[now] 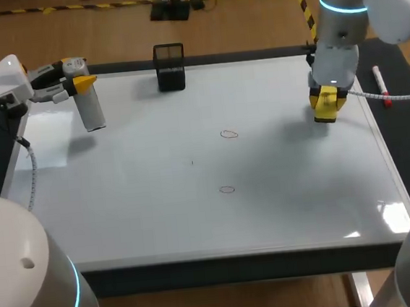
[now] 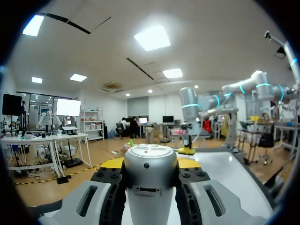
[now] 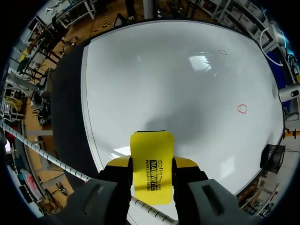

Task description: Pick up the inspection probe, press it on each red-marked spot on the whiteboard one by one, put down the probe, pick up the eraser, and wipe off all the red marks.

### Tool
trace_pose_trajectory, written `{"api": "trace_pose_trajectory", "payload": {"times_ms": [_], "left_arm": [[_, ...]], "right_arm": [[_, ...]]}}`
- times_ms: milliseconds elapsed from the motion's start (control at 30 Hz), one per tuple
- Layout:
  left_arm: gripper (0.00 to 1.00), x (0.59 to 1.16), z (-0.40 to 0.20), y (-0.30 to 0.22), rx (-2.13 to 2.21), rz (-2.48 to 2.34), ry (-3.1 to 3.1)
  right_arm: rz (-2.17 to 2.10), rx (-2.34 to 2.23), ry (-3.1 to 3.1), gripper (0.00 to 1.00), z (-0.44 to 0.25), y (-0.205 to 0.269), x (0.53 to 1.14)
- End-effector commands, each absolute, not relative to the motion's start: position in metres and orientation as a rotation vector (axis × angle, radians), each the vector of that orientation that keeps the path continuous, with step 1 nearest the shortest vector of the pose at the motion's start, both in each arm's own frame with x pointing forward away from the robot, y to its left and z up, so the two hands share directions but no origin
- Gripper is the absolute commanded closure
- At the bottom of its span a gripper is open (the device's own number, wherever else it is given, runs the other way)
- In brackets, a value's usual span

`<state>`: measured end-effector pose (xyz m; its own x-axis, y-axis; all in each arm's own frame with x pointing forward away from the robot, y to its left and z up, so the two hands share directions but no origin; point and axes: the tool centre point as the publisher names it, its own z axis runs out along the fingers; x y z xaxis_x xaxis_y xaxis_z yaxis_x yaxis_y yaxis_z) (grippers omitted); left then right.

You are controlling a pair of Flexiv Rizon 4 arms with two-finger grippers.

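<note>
The inspection probe [image 1: 92, 106], a silver cylinder, hangs upright over the whiteboard's [image 1: 153, 216] far left corner. My left gripper [image 1: 82, 82] is shut on its top end. In the left wrist view the probe's rounded cap [image 2: 150, 164] sits between the fingers. My right gripper [image 1: 325, 104] is shut on the yellow eraser [image 1: 324, 112], just above the board near its right edge. The eraser [image 3: 151, 164] fills the gap between that gripper's fingers. Two small red rings are drawn mid-board, one [image 1: 228, 134] farther back and one [image 1: 227, 190] nearer the front; both red rings [image 3: 242, 109] [image 3: 222, 52] lie left of the eraser.
A black mesh holder [image 1: 170, 67] stands at the board's back edge, left of centre. A red-capped marker [image 1: 381, 86] lies on the dark mat right of the board. A ribbed cable [image 1: 395, 96] runs from my right wrist over that edge.
</note>
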<state>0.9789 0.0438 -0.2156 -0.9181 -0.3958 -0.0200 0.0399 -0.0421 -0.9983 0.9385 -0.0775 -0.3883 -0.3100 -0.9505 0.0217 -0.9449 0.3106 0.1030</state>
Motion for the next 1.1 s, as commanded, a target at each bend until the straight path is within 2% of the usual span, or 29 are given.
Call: {"api": "trace_pose_trajectory", "payload": {"times_ms": [33, 267, 467, 1100], "left_arm": [[1.00, 0.978, -0.214, 0.044, -0.380, -2.032, 1.935], [1.00, 0.978, -0.214, 0.044, -0.380, -2.032, 1.935], [1.00, 0.971, -0.208, 0.022, -0.323, -2.061, 1.933], [1.00, 0.951, -0.196, -0.098, -0.107, -2.223, 2.006]], "right_arm": [[-0.105, 1.799, -2.477, 1.00, -0.388, -0.078, 0.939], [-0.105, 1.799, -2.477, 1.00, -0.388, -0.078, 0.939], [-0.105, 1.799, -2.477, 1.00, -0.388, -0.078, 0.939], [-0.105, 1.799, -2.477, 1.00, -0.388, -0.078, 0.939]]}}
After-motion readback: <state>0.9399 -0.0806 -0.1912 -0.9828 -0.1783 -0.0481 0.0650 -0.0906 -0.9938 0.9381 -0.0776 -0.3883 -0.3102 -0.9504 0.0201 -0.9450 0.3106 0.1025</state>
